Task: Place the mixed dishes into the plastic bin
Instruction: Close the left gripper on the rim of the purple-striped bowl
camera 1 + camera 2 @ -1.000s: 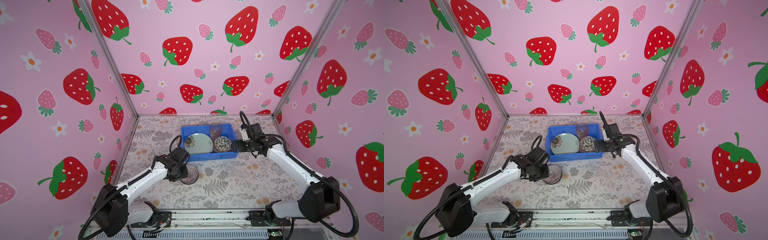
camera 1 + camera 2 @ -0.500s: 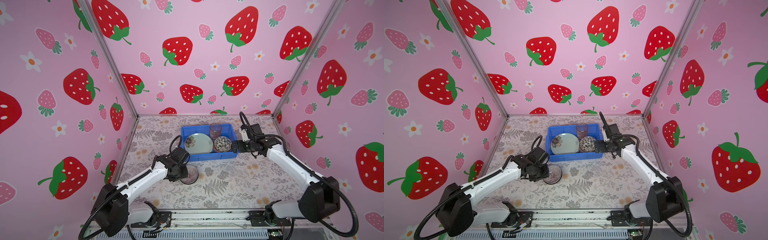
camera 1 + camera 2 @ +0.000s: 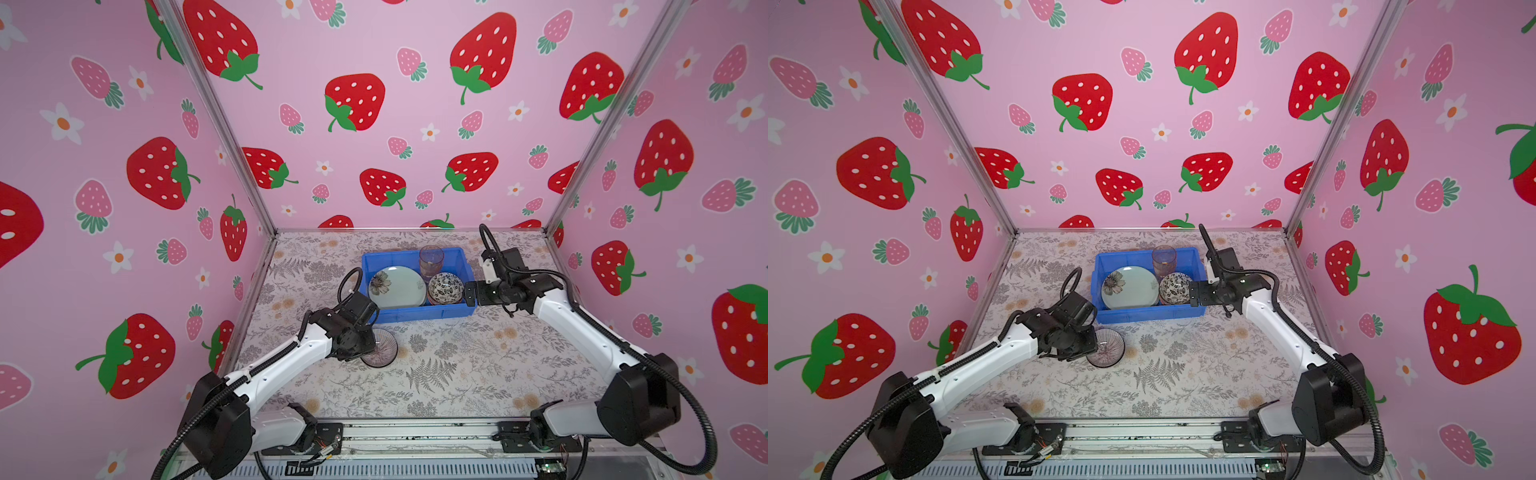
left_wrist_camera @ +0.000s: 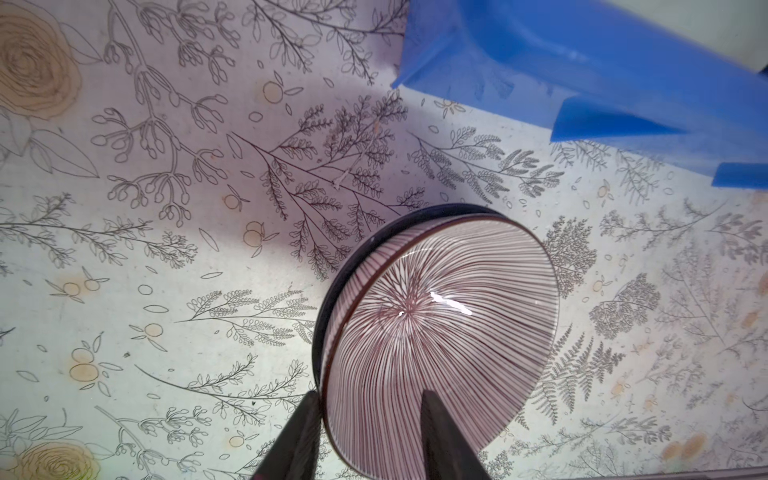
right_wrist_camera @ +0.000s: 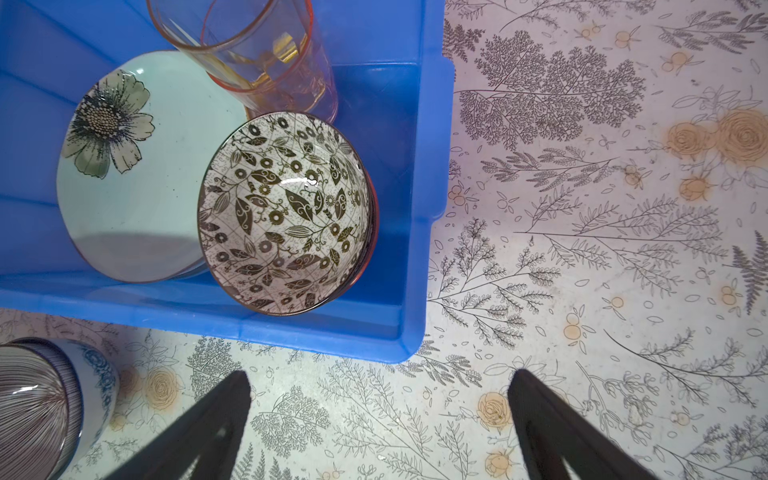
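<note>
The striped bowl (image 4: 436, 332), with a blue-and-white bowl under it and fine dark lines inside, is out on the table, at about 7 o'clock from the plastic bin (image 3: 424, 312) and near its front left corner, apart from it. It sits tipped, so that the dark band under its far rim shows in the left wrist view. The left gripper (image 4: 370, 399) has it by the near wall: one finger outside the rim, one inside, the jaws partly closed and clamped on that wall. The bin stands toward 12 o'clock on the table. In it, in both top views, a pale green plate (image 3: 399, 289) with a dark flower fills the 9 o'clock half, a black-floral bowl (image 3: 445, 287) lies at 3 o'clock overlapping the plate's edge, and a pink clear tumbler (image 3: 431, 259) stands upright at 12 o'clock; the right wrist view shows amber glass inside it. The right gripper (image 5: 380, 376) hangs at 3 o'clock of the bin, just beside its end wall, jaws spread wide with nothing between them. The table (image 3: 457, 374) has a grey fern-and-flower cover.
</note>
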Tool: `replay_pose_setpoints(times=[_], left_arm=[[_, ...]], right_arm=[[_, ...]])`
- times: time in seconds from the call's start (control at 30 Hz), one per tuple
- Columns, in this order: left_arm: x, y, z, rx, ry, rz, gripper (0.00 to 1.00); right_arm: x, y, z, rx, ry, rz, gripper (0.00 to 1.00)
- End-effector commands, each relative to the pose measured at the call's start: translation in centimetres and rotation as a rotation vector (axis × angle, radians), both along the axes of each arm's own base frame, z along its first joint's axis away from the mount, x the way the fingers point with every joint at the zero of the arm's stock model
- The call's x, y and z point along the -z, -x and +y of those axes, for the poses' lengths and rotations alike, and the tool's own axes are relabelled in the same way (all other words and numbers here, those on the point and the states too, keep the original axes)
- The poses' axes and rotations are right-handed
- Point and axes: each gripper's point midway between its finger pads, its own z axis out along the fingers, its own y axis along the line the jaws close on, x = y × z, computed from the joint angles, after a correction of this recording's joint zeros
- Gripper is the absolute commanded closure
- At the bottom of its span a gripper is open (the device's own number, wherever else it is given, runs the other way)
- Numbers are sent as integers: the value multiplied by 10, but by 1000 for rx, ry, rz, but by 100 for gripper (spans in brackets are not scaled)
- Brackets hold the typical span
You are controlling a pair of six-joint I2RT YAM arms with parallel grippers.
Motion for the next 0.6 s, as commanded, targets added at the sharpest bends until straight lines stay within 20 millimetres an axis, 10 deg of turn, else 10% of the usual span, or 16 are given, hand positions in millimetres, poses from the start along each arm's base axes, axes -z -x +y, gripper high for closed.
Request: replay_pose_setpoints(times=[0.0,0.57], left_arm=[[-9,-6,-2,-3,1,-27,58],[3,-4,6,-1,-61,7,45]], right_arm=[[-2,3,-3,2,-11,-7,1],[2,2,-2,-2,-14,2,1]])
